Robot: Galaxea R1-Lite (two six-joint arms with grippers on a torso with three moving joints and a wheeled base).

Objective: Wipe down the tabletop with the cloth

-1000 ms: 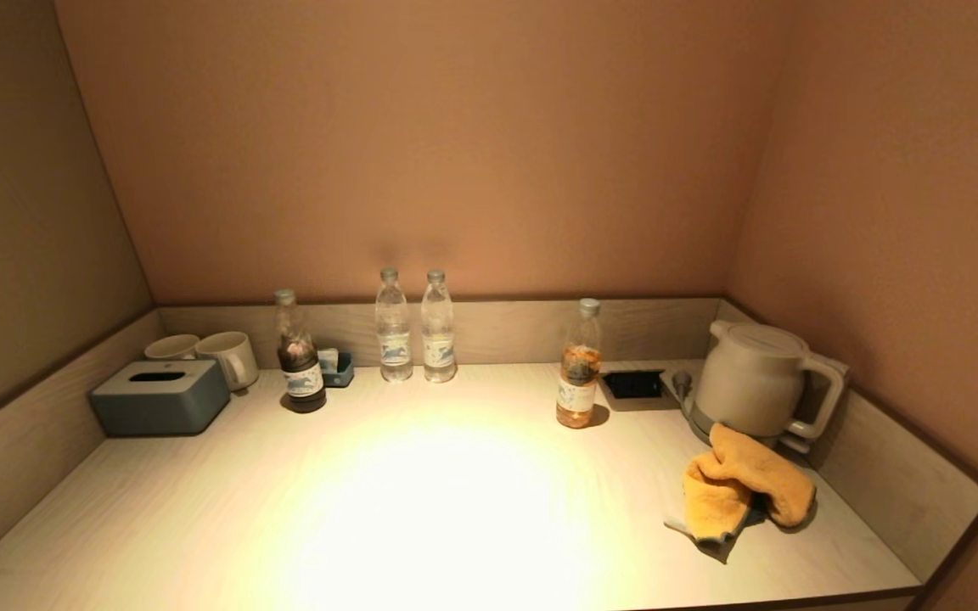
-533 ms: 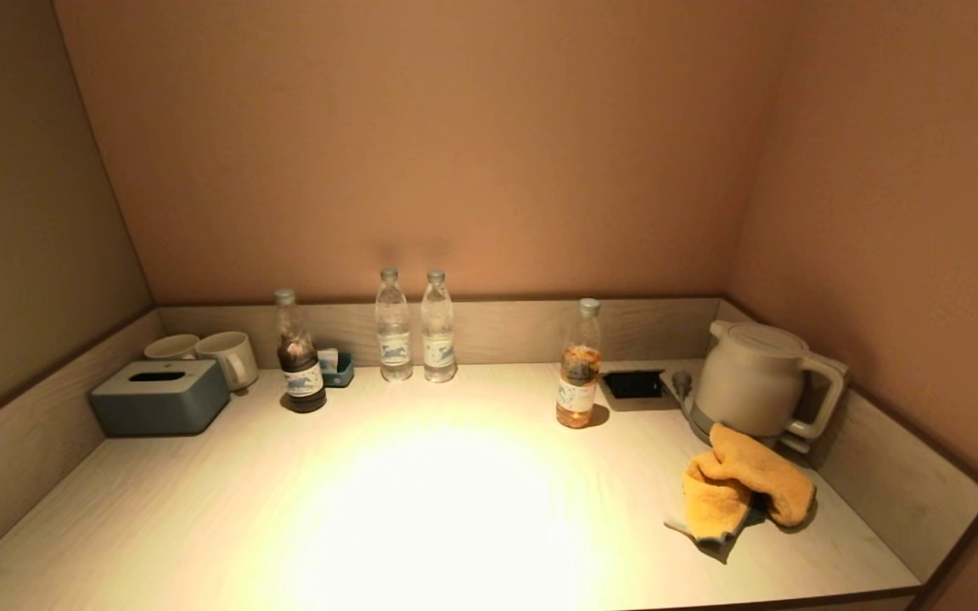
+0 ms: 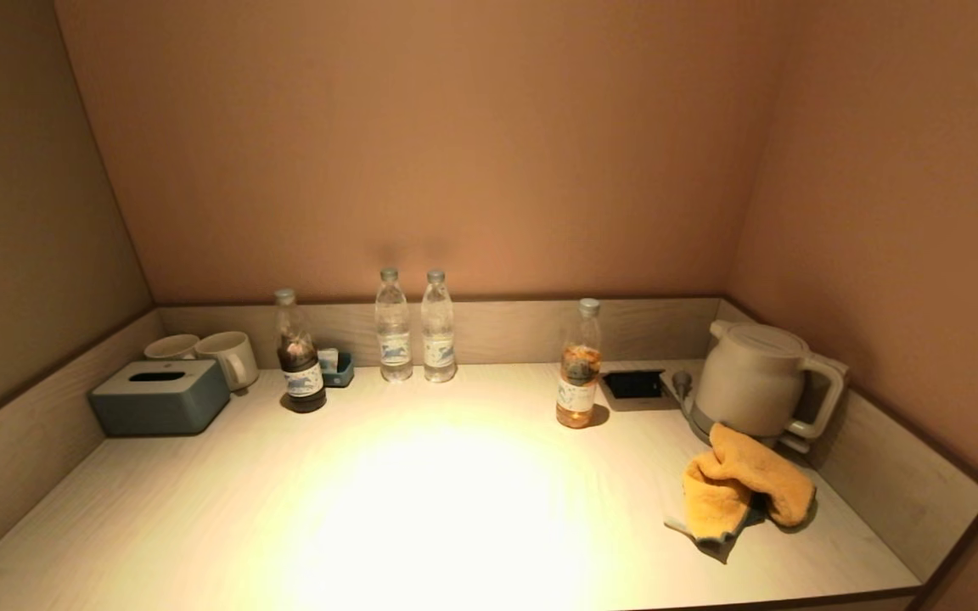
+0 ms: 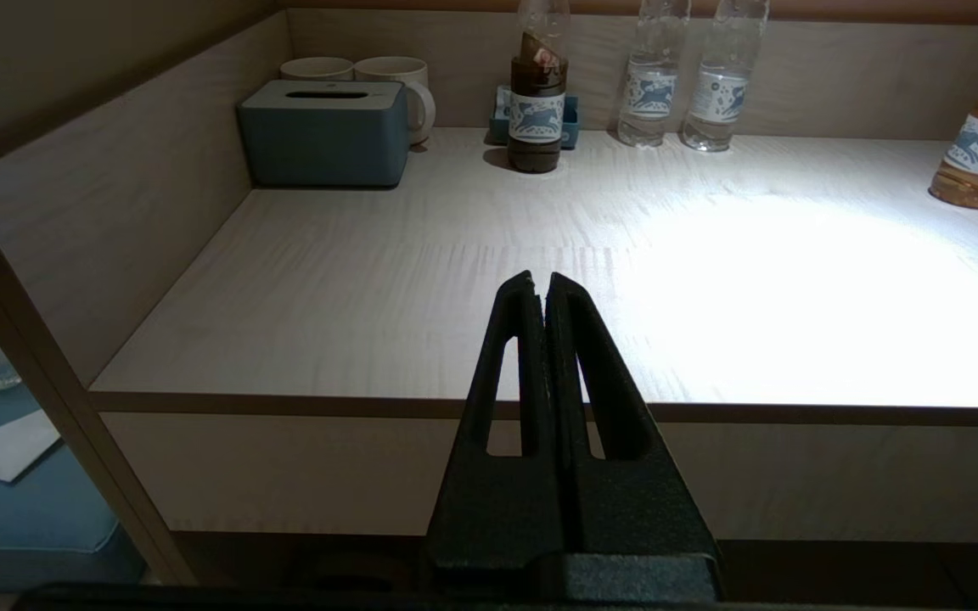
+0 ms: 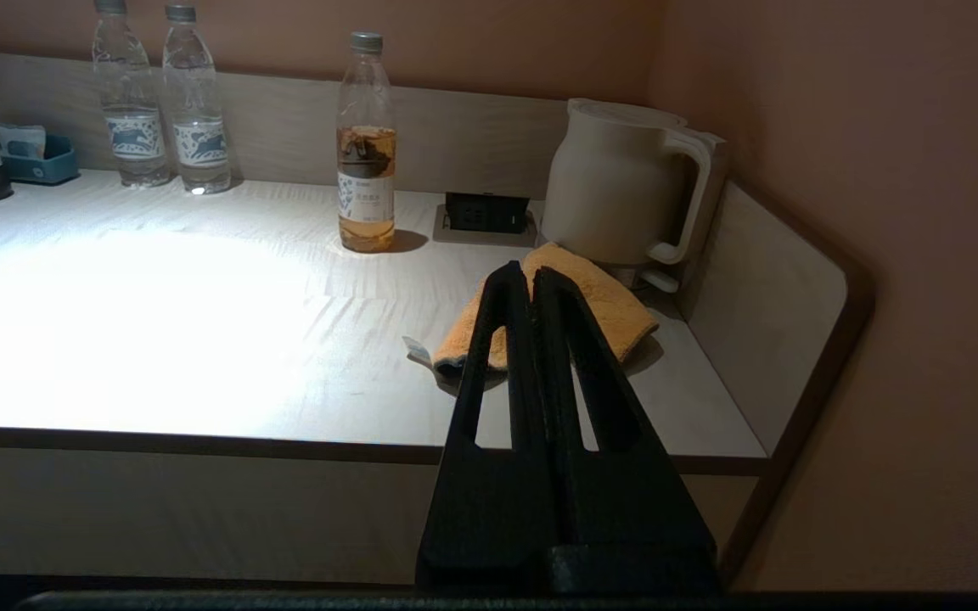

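A crumpled orange cloth (image 3: 744,488) lies on the pale wood-grain worktop (image 3: 421,509) against a cream electric kettle (image 3: 752,378). Both black tools, left tool (image 4: 538,287) and right tool (image 5: 521,276), hover before the front edge, fingers pressed together. Bottle labels are unreadable.

Dim warm alcove; overhead spotlight burns a glare patch on the tabletop (image 3: 455,509).

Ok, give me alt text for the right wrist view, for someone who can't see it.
The shut right gripper hangs short of the tabletop's front edge, pointing at a crumpled orange cloth lying by a cream kettle in the far corner. An amber-filled bottle and two clear water bottles stand further back.
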